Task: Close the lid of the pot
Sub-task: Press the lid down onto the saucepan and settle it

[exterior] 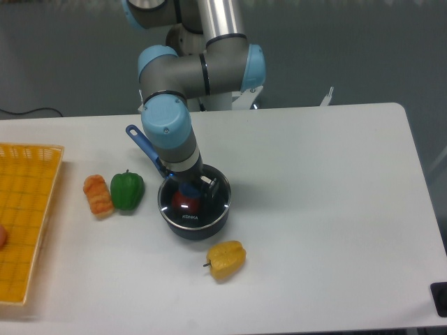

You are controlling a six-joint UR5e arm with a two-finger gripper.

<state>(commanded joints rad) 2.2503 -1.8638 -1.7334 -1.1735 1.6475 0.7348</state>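
Observation:
The dark navy pot [202,229] stands at the table's middle, its blue handle [142,142] pointing back left under my arm. The glass lid [211,204] lies level on the pot's rim, white lettering at its front. A red thing shows through the glass inside the pot. My gripper [190,187] reaches straight down onto the lid's middle, at the blue knob. The wrist hides most of the fingers, so I cannot tell whether they clamp the knob.
A green pepper [126,190] and an orange-brown bread-like piece lie left of the pot. A yellow pepper [226,259] lies in front of it. A yellow basket [28,230] sits at the left edge.

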